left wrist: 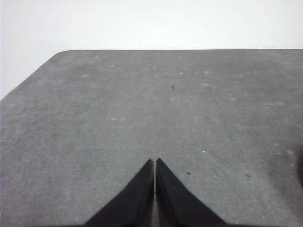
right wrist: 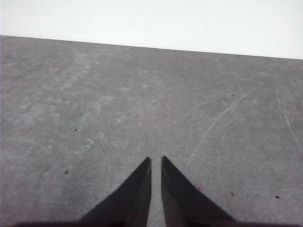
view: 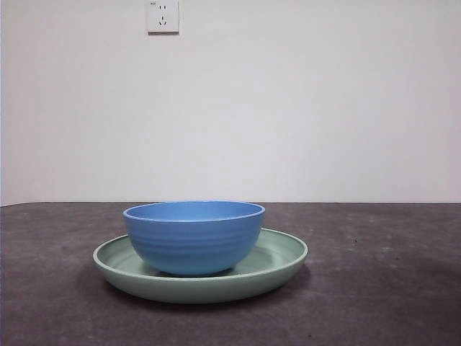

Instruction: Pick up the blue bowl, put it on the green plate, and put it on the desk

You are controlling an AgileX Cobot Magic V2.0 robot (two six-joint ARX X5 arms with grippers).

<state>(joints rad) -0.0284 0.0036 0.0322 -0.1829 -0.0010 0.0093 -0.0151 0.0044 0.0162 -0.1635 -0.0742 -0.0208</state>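
One blue bowl (view: 194, 238), one green plate (view: 281, 263).

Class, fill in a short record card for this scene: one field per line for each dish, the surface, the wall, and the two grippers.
blue bowl: upright, sitting inside the green plate, nothing in it that this level view shows
green plate: flat on the desk, under the bowl, wider than it
desk: dark, speckled
wall: white, with a socket high up
left gripper: jaws shut, over bare desk, holding nothing
right gripper: jaws nearly together, over bare desk, holding nothing
arms in front view: none seen
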